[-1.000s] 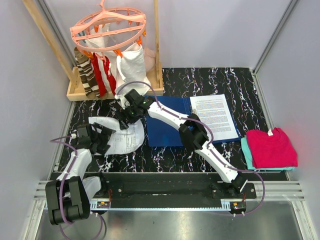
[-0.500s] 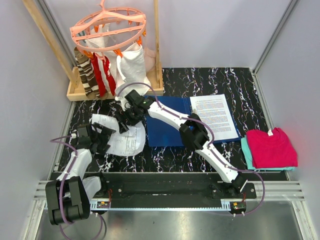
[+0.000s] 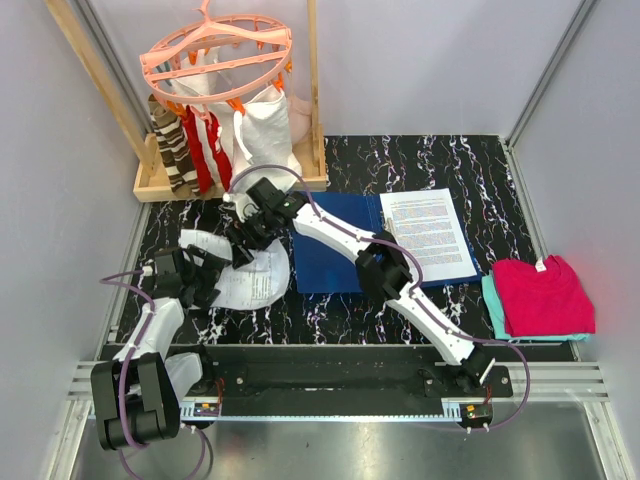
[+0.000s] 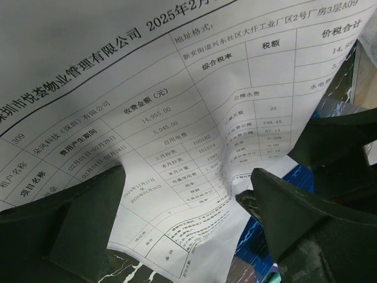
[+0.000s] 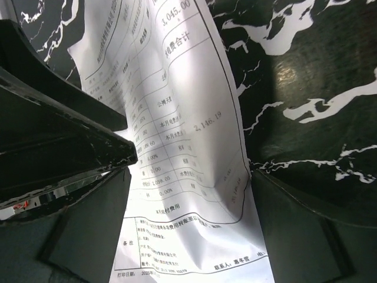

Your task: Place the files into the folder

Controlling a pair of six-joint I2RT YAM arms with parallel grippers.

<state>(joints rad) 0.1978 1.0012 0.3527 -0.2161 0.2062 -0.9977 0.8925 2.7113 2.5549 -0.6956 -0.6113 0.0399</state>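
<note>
The blue folder point(image 3: 330, 255) lies open on the black marbled table, with printed sheets point(image 3: 430, 232) resting on its right half. More of the files point(image 3: 255, 285), loose and buckled, lie left of the folder. My left gripper point(image 3: 212, 272) reaches them from the left and stands open; in its wrist view the files point(image 4: 177, 118) bulge up between its fingers point(image 4: 76, 230). My right gripper point(image 3: 245, 232) hangs over the sheets' far edge, also open. In the right wrist view a creased sheet point(image 5: 188, 177) runs between its fingers point(image 5: 306, 236).
A wooden rack point(image 3: 230, 180) holding a pink hanger point(image 3: 215, 55), striped socks and a white cloth bag point(image 3: 265, 125) stands at the back left. Folded magenta cloth point(image 3: 540, 292) on a teal piece lies at the right edge. The right arm stretches across the folder.
The loose sheets have shifted and curled up differently between the two grippers. The right gripper has edged slightly left. The left arm has stayed put.
</note>
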